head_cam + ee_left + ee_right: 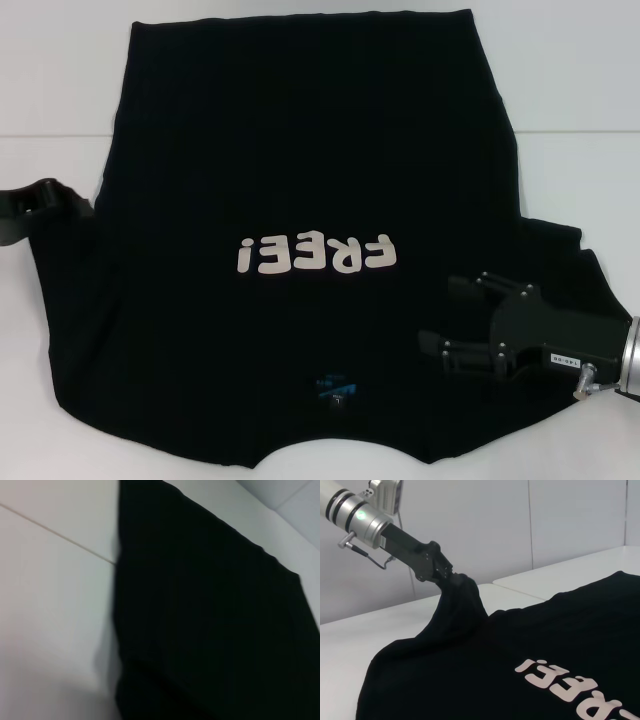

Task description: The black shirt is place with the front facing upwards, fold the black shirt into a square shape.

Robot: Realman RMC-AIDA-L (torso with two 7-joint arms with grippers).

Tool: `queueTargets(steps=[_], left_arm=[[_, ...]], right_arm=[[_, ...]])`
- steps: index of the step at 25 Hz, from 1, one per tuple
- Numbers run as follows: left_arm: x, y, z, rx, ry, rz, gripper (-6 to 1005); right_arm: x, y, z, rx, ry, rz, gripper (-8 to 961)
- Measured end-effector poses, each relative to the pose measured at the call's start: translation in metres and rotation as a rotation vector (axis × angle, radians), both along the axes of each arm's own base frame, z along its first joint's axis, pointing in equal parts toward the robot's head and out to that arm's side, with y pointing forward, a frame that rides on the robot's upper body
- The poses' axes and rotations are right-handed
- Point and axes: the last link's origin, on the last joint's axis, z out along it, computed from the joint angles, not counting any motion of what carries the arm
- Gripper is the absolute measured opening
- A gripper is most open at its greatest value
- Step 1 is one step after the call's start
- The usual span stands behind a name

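The black shirt lies spread front-up on the white table, its off-white "FREE!" lettering upside down to me and a small blue neck label near the front edge. At the shirt's left side my left gripper is shut on the sleeve; the right wrist view shows this left gripper pulling a peak of cloth up off the table. My right gripper hovers open above the shirt's right sleeve area, nothing between its fingers. The left wrist view shows only black shirt cloth against the table.
White tabletop surrounds the shirt on the left, right and far sides, with a thin seam line across it. A pale wall stands behind the table.
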Motion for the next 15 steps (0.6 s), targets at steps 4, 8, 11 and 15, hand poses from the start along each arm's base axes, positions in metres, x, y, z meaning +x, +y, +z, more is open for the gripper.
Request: queueTargets(steps=[4, 8, 11, 15], left_arm=[[0.008, 0.0, -0.006, -0.017, -0.051, -0.016, 34], [0.01, -0.001, -0.015, -0.037, -0.091, -0.011, 45], [0.008, -0.002, -0.021, -0.052, -0.113, 0.006, 53], [0.01, -0.003, -0.028, -0.061, -0.175, 0.02, 64]], right_arm=[[0.0, 0.0, 0.0, 0.001, -0.001, 0.001, 922], [0.0, 0.0, 0.0, 0.001, -0.001, 0.001, 922], [0.0, 0.0, 0.0, 0.001, -0.001, 0.001, 922], [0.0, 0.0, 0.0, 0.001, -0.001, 0.002, 922]])
